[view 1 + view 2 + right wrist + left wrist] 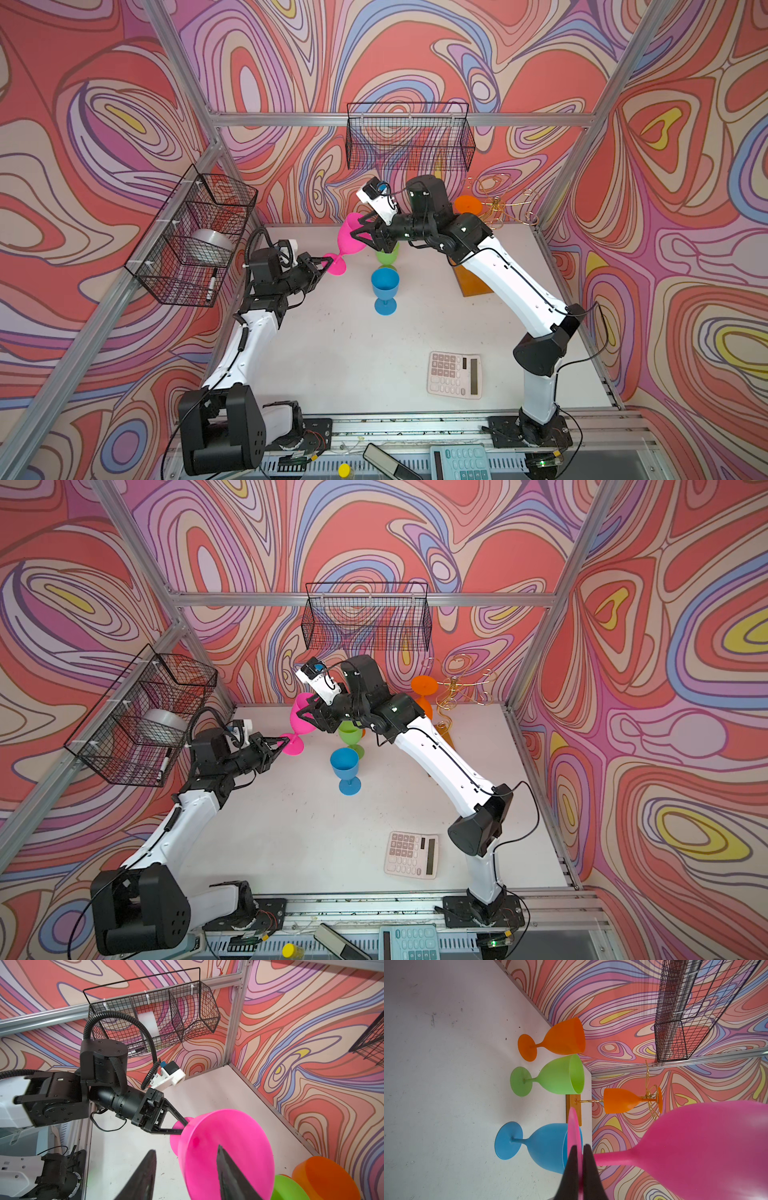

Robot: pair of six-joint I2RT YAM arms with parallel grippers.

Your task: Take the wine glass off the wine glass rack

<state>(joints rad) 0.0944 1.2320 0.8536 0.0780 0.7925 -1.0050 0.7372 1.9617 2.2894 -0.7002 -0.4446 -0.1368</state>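
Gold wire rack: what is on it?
One orange wine glass hangs upside down from the gold wire rack. Its other arms look bare. In a top view the right arm covers that glass's bowl.

Nothing legible shows in any view. The pale calculator (455,375) on the desk (353,353) and the teal calculator (459,462) at the front edge both show rows of keys, but their markings are too small to read. A printed marking on the left arm's joint (80,1180) is blurred.
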